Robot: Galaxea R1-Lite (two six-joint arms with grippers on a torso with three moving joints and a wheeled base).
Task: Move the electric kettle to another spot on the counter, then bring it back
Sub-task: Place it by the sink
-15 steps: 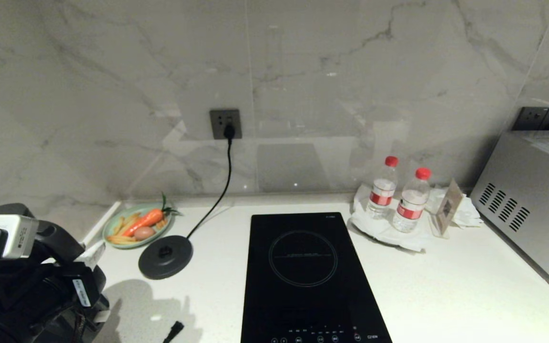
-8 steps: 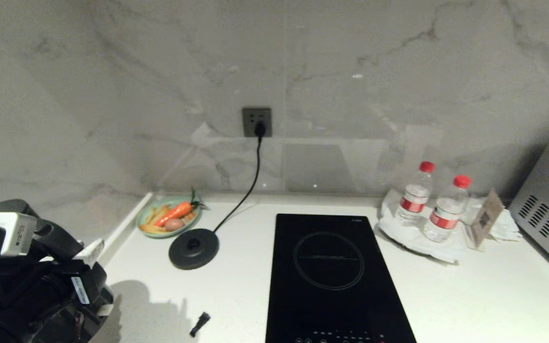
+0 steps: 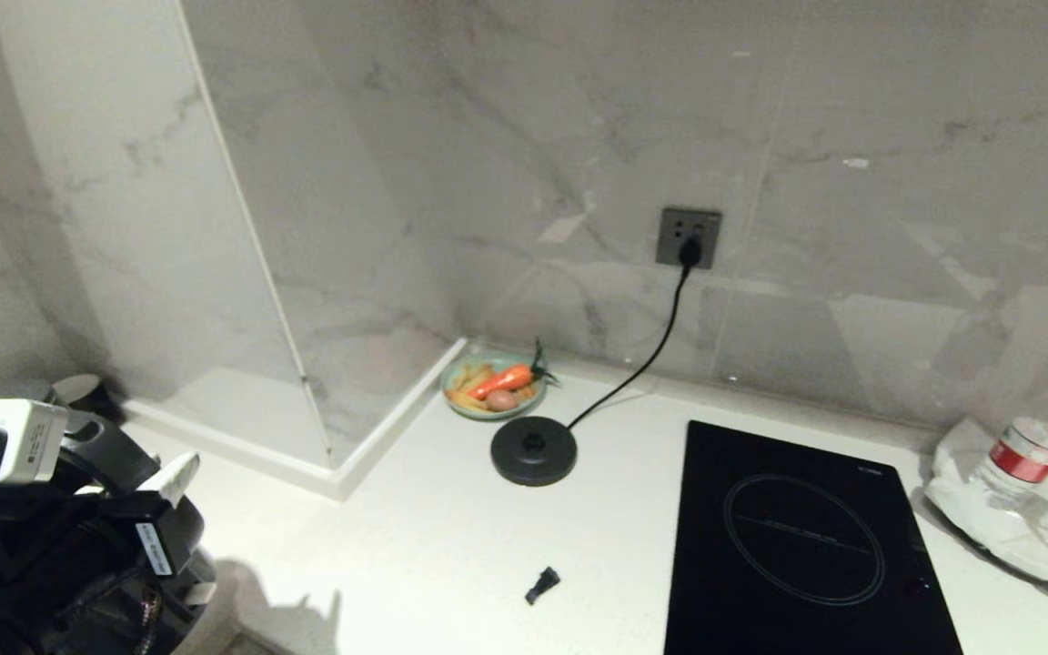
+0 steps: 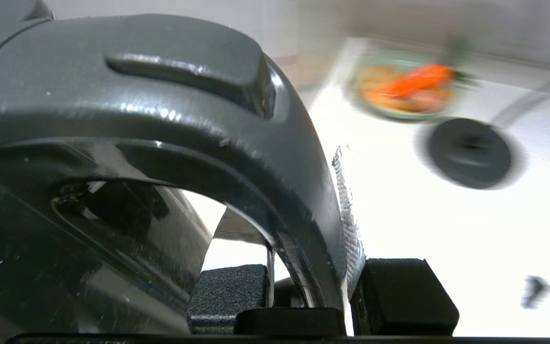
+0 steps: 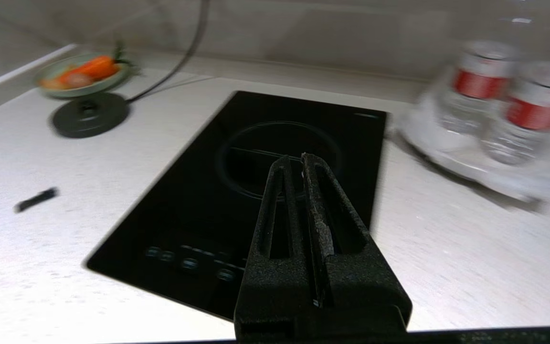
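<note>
The glossy black electric kettle hangs at the lower left of the head view, off the left end of the white counter. My left gripper is shut on its loop handle. In the left wrist view the handle arches between the two fingers of the left gripper, and the pale taped finger presses on its outer side. The kettle's body is mostly hidden by the arm. My right gripper is shut and empty, hovering over the black hob.
The kettle's round base disc lies corded to a wall socket. Beside it stands a green plate of vegetables. The hob and water bottles are to the right. A small black piece lies loose. A wall corner juts out at left.
The whole head view has swung left: base disc, plate and hob have shifted right and the silver appliance has left the picture. My left arm and kettle keep their place in the picture.
</note>
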